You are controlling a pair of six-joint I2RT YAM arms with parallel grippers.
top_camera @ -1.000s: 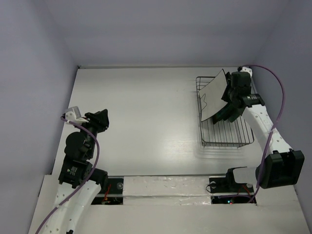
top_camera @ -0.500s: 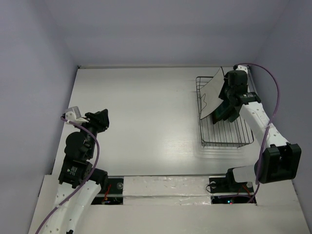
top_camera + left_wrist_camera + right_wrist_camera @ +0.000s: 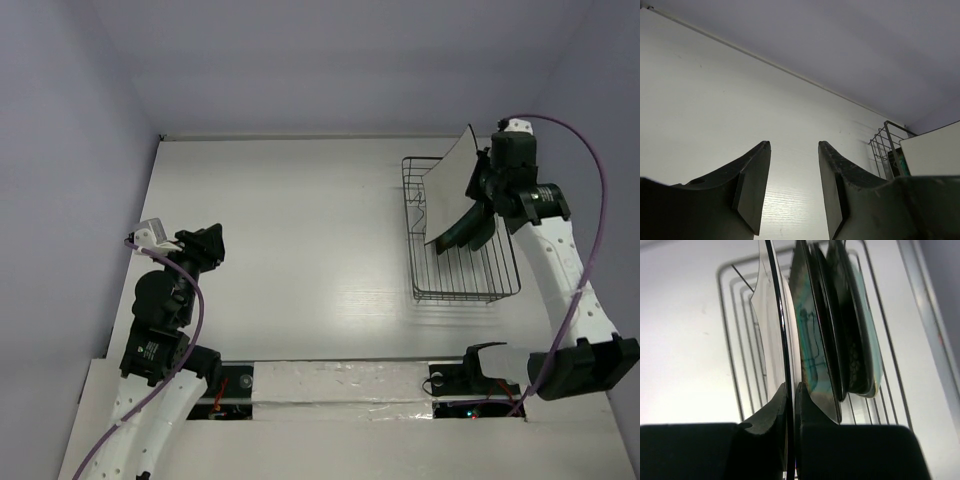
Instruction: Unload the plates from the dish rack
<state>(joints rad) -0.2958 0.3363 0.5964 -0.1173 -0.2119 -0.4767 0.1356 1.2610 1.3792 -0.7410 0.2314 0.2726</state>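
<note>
My right gripper is shut on the edge of the white square plate and holds it tilted above the far end of the wire dish rack. In the right wrist view the white plate is edge-on between my fingertips. Beside it in the rack stand the teal-centred plate, a black plate and the mint-green plate. My left gripper is open and empty at the far left, seen in its own view over bare table.
The rack stands at the right side of the white table, close to the right wall. It also shows in the left wrist view with the white plate above it. A wall runs along the table's far edge.
My right gripper has risen and shifted back and right, lifting the white plate higher out of the rack. The left arm has not moved.
</note>
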